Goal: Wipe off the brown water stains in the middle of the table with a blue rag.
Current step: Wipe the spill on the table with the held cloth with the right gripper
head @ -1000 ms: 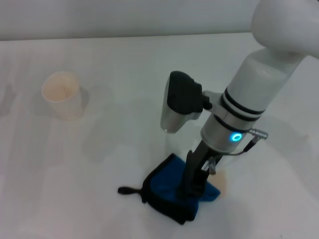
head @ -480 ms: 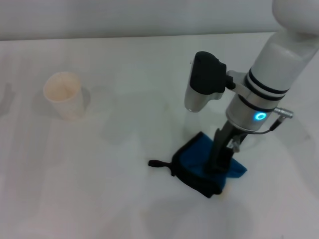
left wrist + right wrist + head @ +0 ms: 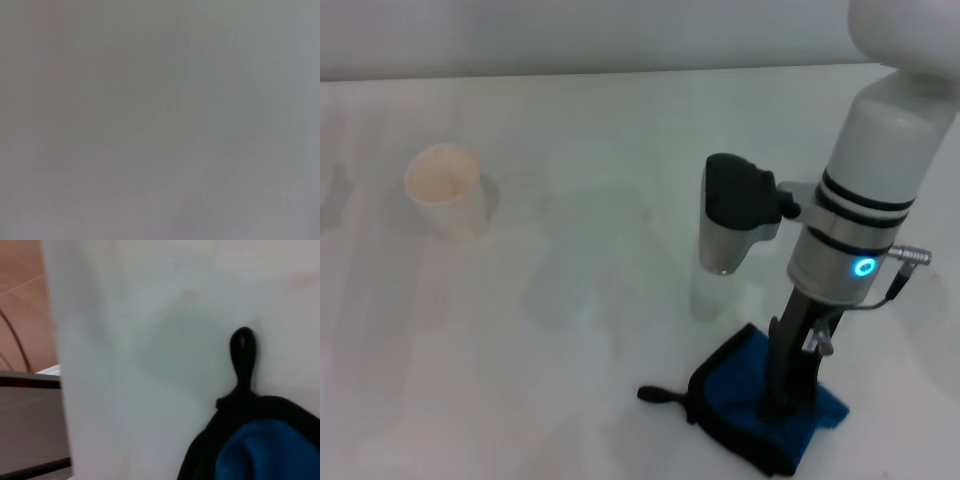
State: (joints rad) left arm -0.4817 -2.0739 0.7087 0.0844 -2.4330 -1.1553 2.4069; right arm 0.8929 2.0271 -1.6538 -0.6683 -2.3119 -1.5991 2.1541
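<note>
The blue rag (image 3: 738,388), with black edging and a black loop (image 3: 660,396), lies bunched on the white table (image 3: 620,140) near its front right. My right gripper (image 3: 787,400) points straight down into the rag, shut on it and pressing it to the tabletop. The right wrist view shows the rag (image 3: 267,452) and its loop (image 3: 243,347) close up. I cannot make out the brown water stains in any view; only a faint sheen (image 3: 570,270) shows on the table left of the rag. My left gripper is out of view; its wrist view is plain grey.
An off-white paper cup (image 3: 447,188) stands upright at the far left of the table. The table's edge and the brown floor (image 3: 20,300) beyond it show in the right wrist view.
My right gripper has dragged the rag across the table to the right and then toward the front edge. A small tan patch beside the rag one second ago no longer shows.
</note>
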